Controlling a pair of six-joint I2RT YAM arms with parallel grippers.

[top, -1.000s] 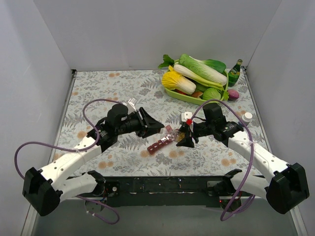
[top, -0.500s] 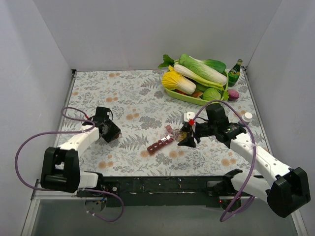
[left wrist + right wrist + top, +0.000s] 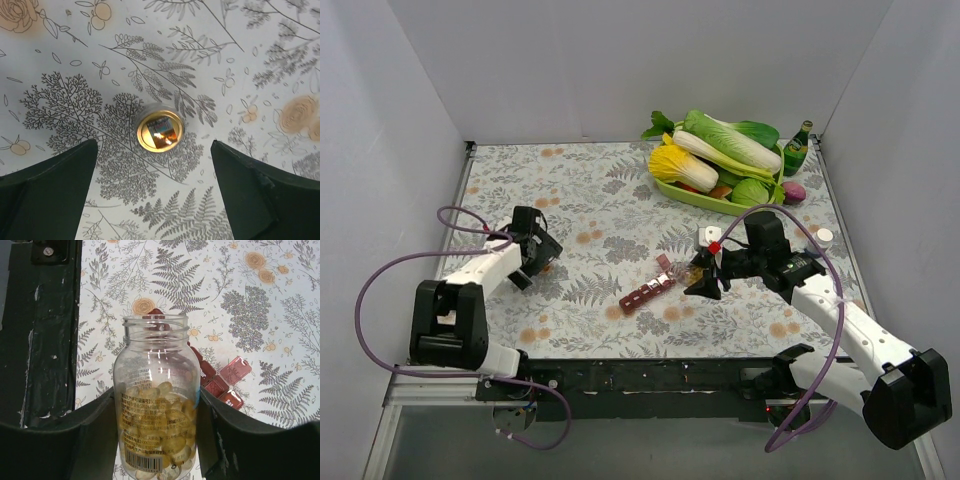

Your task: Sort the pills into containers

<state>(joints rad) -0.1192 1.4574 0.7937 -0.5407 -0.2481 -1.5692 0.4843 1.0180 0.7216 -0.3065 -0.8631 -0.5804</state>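
Gently: leave left gripper [image 3: 534, 258], jaws spread, parked at left. With right gripper [image 3: 704, 277] clamped on the open bottle [image 3: 156, 390], reach the dark red containers [image 3: 646, 293] lying mid-table, just left. Ignore gold cap [image 3: 160, 131]. Tip slowly, few yellow pills [image 3: 160, 440] per compartment.
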